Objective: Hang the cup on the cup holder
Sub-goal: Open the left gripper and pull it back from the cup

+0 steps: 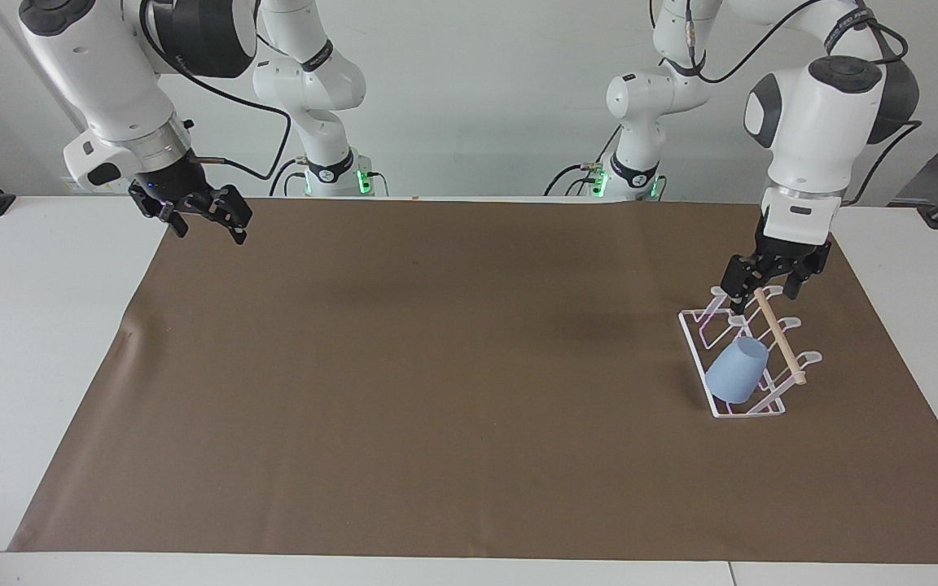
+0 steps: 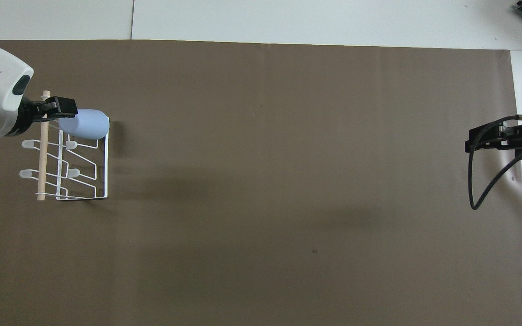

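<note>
The light blue cup point(image 1: 734, 372) point(image 2: 85, 124) hangs tilted on a prong of the white wire cup holder point(image 1: 694, 340) point(image 2: 105, 168), at the end of the rack farther from the robots. Its narrow base points up toward the wooden dowel point(image 1: 778, 338) point(image 2: 41, 154). My left gripper point(image 1: 762, 299) point(image 2: 61, 110) hovers open above the rack, clear of the cup and holding nothing. My right gripper point(image 1: 212, 224) point(image 2: 471, 139) waits open and empty in the air over the corner of the mat at the right arm's end.
A brown mat point(image 1: 436, 366) point(image 2: 288, 181) covers most of the white table point(image 1: 29, 325). The rack stands on it toward the left arm's end. A black cable point(image 2: 487, 181) loops from the right arm.
</note>
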Motion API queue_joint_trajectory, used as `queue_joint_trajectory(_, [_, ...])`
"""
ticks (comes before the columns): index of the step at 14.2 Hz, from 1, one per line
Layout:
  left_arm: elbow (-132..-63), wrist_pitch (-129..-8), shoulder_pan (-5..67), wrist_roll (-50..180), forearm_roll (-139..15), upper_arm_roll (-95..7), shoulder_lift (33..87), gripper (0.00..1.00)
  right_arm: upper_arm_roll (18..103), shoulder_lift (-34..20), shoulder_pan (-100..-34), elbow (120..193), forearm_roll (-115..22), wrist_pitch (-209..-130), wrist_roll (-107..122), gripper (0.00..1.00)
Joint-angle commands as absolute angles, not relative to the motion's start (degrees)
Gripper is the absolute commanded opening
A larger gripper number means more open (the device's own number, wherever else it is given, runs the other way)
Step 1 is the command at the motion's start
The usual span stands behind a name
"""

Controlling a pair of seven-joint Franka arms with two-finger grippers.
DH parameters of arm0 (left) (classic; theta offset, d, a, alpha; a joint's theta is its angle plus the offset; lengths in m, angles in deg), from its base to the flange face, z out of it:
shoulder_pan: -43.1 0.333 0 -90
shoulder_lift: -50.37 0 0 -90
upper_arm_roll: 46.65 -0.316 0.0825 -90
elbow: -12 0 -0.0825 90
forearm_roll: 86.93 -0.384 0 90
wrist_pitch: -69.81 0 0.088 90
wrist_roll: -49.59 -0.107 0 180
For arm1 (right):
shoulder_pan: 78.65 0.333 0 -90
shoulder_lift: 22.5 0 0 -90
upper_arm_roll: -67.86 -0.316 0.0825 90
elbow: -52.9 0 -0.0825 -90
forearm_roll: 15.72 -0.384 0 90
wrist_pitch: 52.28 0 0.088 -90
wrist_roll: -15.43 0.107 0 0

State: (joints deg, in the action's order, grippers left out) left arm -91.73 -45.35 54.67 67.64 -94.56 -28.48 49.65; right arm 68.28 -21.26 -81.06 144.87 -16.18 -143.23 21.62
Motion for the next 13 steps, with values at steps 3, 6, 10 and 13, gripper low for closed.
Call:
queue_joint_trajectory(3, [-85.68, -29.81, 54.79, 56.73, -93.17, -29.07, 47.64, 1.00, 68.73, -22.24, -80.41, 146.68, -16.77, -144.13, 22.73, 1.00])
queue_joint_trajectory(6, [-80.56, -20.03, 56.98, 52.15, -90.64, -29.16, 47.56, 1.00, 68.73, -22.23, -80.41, 146.77, -16.86, -144.13, 22.64, 1.00])
queue_joint_trajectory(10, [-78.27, -15.27, 58.49, 51.17, -88.51, -28.81, 46.86, 1.00, 68.65, -22.76, -80.32, 146.42, -17.04, -144.13, 22.47, 1.00])
queue_joint_trajectory(13, [-78.70, -14.56, 57.26, 51.26, -88.43, -29.25, 45.80, 1.00, 68.65, -22.94, -80.32, 146.51, -17.04, -143.60, 22.47, 1.00])
